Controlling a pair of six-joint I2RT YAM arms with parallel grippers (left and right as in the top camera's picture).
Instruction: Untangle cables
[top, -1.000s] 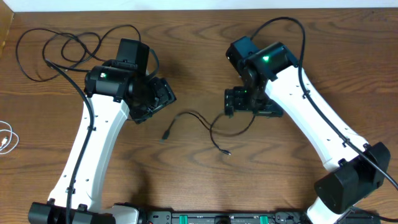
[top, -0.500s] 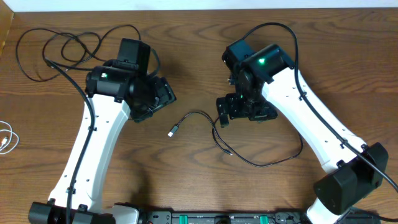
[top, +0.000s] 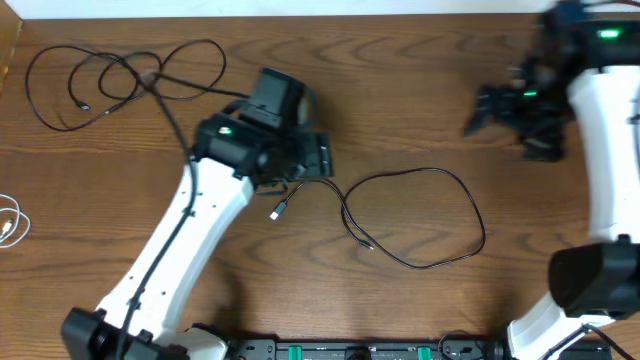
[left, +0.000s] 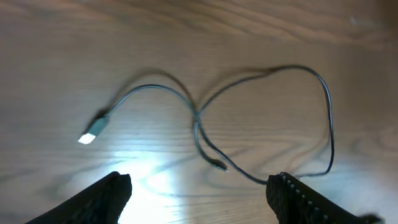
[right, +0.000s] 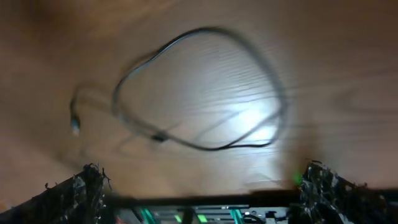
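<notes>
From above, the right gripper (top: 505, 108) is a dark smear, and I can't pick out its fingers. The white cable (top: 20, 222) runs off the left edge. In the right wrist view the looped black cable (right: 205, 30) is blurred, with its plugs indistinct. Top left, the other black cable (top: 28, 88) can't be told from the left arm (top: 190, 230)'s own cord.

Right arm has swung out from mid-bench to the far right edge of the bench (top: 400, 60). Its end effector (top: 490, 108) is motion-blurred and well clear of the black cable (top: 485, 230).

That cable was a short squiggle partly hidden under the right end effector. It now lies fully exposed as one wide loop right of centre, and its plug (top: 278, 212) has shifted slightly right and farther away.

Left arm has moved right toward centre, and the left end effector (top: 312, 160) is now just beyond the plug.
</notes>
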